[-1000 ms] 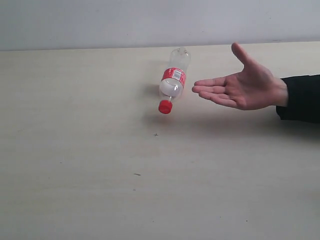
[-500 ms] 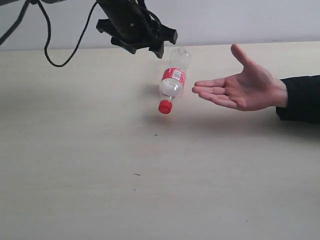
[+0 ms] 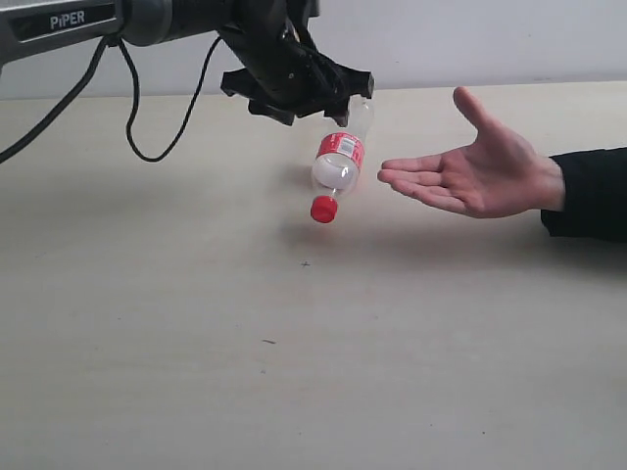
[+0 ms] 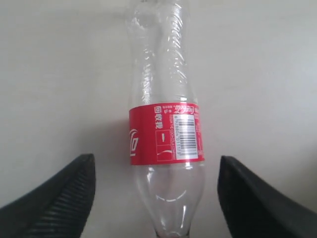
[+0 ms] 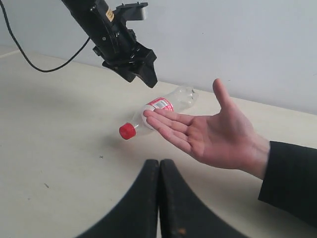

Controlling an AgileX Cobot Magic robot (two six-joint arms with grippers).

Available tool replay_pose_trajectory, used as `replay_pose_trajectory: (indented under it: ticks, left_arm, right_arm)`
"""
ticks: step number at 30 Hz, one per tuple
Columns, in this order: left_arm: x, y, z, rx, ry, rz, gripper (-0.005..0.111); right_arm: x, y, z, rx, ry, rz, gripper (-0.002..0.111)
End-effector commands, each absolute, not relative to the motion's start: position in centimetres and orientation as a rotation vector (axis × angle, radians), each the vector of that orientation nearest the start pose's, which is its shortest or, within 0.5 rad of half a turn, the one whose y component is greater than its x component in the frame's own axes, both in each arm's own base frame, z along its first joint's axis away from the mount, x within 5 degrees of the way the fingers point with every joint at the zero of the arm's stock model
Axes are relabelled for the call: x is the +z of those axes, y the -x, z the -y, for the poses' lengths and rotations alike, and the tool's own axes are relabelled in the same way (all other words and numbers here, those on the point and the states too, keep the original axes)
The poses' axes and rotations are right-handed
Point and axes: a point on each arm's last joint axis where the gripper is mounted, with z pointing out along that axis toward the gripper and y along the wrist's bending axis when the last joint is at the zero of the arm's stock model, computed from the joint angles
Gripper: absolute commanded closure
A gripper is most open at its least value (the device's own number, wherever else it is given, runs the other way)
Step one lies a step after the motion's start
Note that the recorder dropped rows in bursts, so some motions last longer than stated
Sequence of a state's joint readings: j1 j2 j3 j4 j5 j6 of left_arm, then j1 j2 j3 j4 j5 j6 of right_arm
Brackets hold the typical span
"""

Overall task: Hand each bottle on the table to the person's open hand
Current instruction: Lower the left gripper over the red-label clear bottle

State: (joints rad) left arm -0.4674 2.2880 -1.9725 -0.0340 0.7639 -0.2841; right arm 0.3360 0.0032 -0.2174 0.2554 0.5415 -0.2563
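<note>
behind everything, a plain pale grey wall, bare and evenly lit, spanning the full width of the exterior view. also in the right wrist view, slightly bluish there. at the right edge, a black sleeve, entering from out of frame, cuff end toward the middle; dark fabric with faint fine stripes up close.

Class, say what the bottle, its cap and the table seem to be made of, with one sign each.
Bottle: likely clear thin plastic; see-through, ribbed, glossy glints. Cap: probably opaque red plastic. Table: pale matte top, faint grain, perhaps wood laminate.
</note>
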Motion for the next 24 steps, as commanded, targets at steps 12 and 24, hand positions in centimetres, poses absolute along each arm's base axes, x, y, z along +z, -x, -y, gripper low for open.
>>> replay_pose_trajectory:
  ticks: [12, 24]
  left_arm:
    - [17.6, -47.1, 24.7, -0.377, -0.225, -2.501, 0.028]
    - [14.3, -47.5, 25.7, -0.354, -0.268, -2.554, 0.028]
  right_arm:
    - [23.8, -3.3, -2.4, 0.327, 0.425, -1.742, 0.108]
    - [23.8, -3.3, -2.4, 0.331, 0.424, -1.743, 0.108]
